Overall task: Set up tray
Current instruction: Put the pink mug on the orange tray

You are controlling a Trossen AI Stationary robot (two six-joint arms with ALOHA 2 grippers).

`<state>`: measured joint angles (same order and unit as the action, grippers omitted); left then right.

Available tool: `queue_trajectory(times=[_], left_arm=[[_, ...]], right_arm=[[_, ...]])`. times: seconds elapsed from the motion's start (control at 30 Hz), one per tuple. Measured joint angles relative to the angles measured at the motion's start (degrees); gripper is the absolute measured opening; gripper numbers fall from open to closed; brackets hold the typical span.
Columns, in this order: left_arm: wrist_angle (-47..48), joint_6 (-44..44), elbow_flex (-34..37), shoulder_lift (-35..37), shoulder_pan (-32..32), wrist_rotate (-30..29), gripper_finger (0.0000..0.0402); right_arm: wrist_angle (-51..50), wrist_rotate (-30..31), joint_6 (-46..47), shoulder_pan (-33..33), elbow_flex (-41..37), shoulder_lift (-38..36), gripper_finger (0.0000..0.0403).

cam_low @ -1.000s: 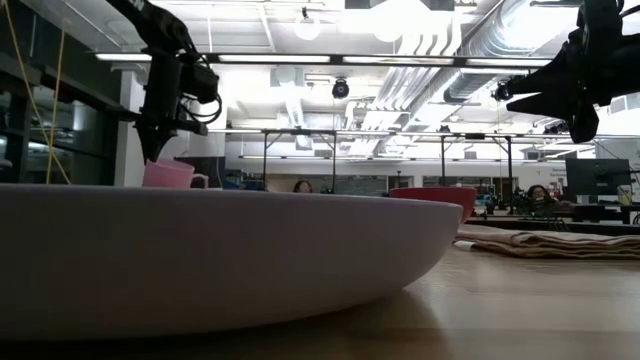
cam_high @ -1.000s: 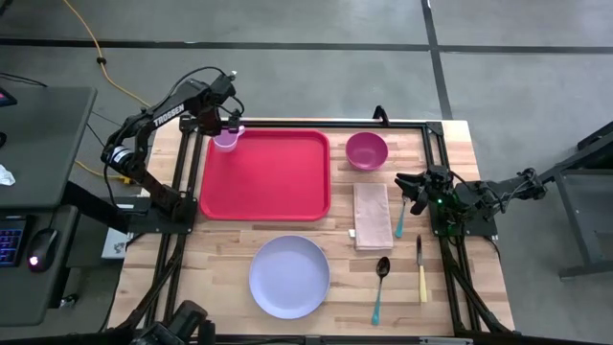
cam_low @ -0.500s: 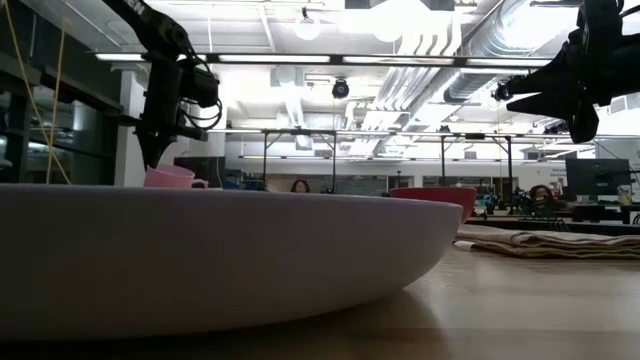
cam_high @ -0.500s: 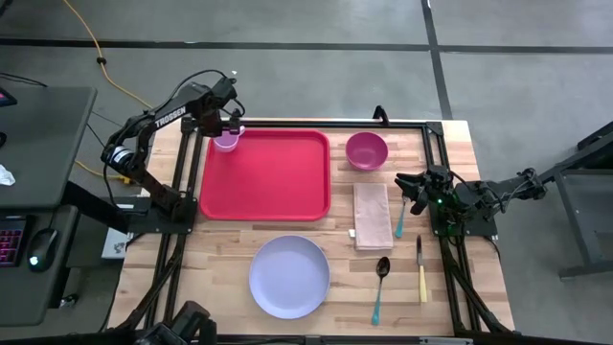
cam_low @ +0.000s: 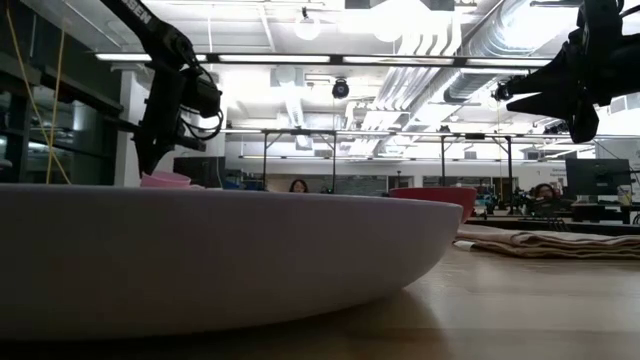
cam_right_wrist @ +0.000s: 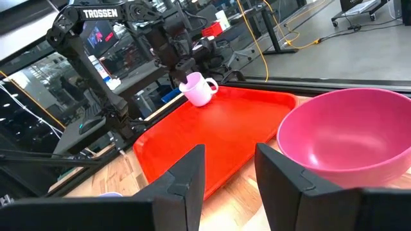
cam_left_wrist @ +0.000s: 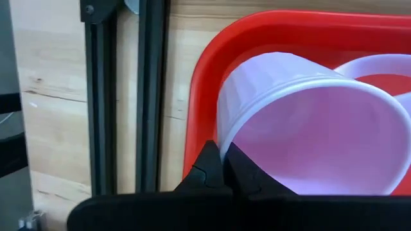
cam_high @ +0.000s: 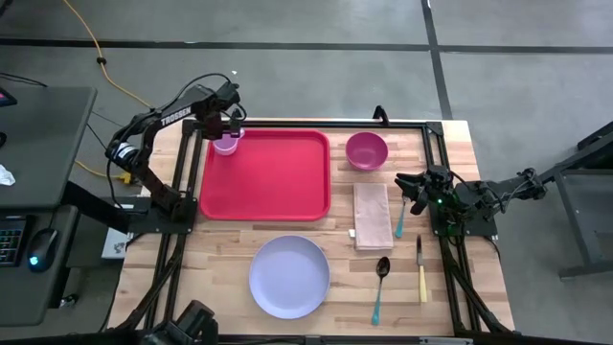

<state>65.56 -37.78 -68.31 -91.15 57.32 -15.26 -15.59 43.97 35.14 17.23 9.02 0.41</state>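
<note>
The large flat red plastic tray (cam_high: pixel 265 174) with rounded corners and a low rim lay on the wooden table (cam_high: pixel 220 259), and everything else is placed from it. At the tray's far left corner the left gripper (cam_high: pixel 227 131) had its jaws pinched shut on the rim of a small pale lavender plastic mug (cam_high: pixel 226 143), which stood tilted with its base on or just above the tray floor inside that corner; the left wrist view showed the dark fingers (cam_left_wrist: pixel 215 168) clamped on the mug's wall (cam_left_wrist: pixel 302 128) right beside the tray's raised edge (cam_left_wrist: pixel 202 115).

Just to the right of the tray's far right corner sat a magenta plastic bowl (cam_high: pixel 366 149). Nearer than the bowl, beside the tray's right edge, lay a folded beige cloth napkin (cam_high: pixel 372 215) with a teal-handled utensil (cam_high: pixel 400 218) along its right side. In front of the tray rested a round lavender plate (cam_high: pixel 289 276), and to the right of the plate a teal-handled spoon (cam_high: pixel 380 286) and a yellow-handled knife (cam_high: pixel 420 269).

The right gripper (cam_high: pixel 410 188) hung well to the right of the tray, beyond the napkin, jaws parted and holding nothing.
</note>
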Motion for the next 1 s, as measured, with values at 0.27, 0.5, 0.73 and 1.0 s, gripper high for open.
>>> queue_trajectory(times=[0.27,0.5,0.73,1.0], left_arm=[[0.00,-0.04,0.00,-0.04,0.00,0.08,0.0030],[0.10,0.01,0.00,-0.09,0.00,0.15,0.0040],[0.11,0.05,0.02,-0.11,0.01,0.56,0.0044],[0.41,0.64,0.09,-0.17,0.00,0.91,0.0085]], right_arm=[[0.00,0.00,0.00,0.00,0.00,0.00,0.0113],[0.02,0.00,0.00,0.00,0.00,-0.01,0.0113],[0.00,0.00,0.00,0.00,0.00,-0.01,0.0113],[0.02,-0.93,0.01,-0.01,0.00,-0.01,0.0113]])
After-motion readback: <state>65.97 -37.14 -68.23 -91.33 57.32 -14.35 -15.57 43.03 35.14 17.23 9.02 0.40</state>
